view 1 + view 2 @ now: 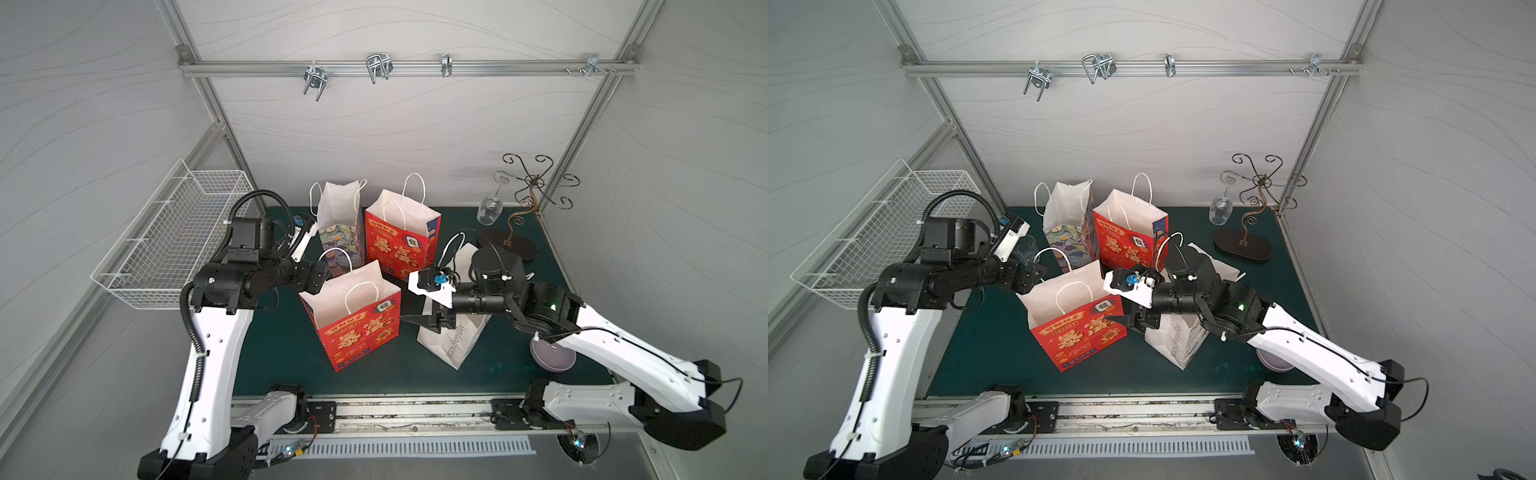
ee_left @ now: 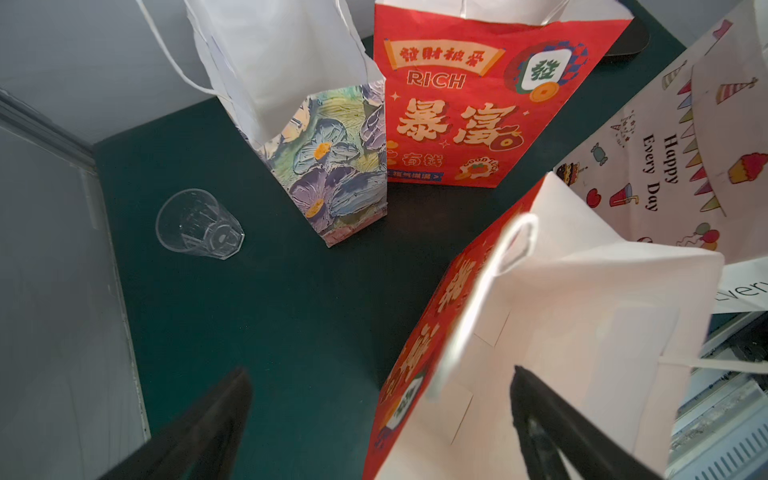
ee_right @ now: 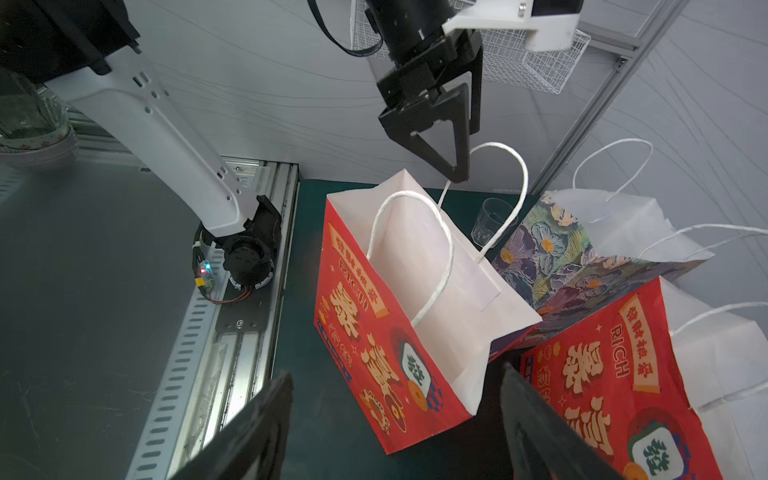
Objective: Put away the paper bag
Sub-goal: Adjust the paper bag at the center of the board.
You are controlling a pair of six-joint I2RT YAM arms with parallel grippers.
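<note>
At the front centre of the green tabletop (image 1: 282, 353), the near red paper bag (image 1: 357, 328) stands upright and open-mouthed between the two hands. The left hand (image 2: 379, 369) is spread wide, with the bag's far handle (image 2: 478, 299) running between its fingers but not yet pinched. Blur there makes it hard to say whether a finger touches the cord. The right hand (image 3: 395, 370) is likewise released and holds nothing. It sits just beside the bag's side wall and above the white bag (image 1: 453, 345), which stands upright.

The likeliest failure, as I judge it, is the thin cord slipping sideways as the left hand closes, leaving a pinch on air or on the paper rim. With nothing steadying it, the light bag could also tip or skid under a small nudge. It could then fall against the floral bag (image 2: 332, 166) or the far red bag (image 2: 469, 108), both close behind. A low swing could knock the clear cup (image 2: 199, 226). If the hooks (image 1: 315, 81) on the back rail are the goal, a one-handled lift may let the bag twist and miss.
</note>
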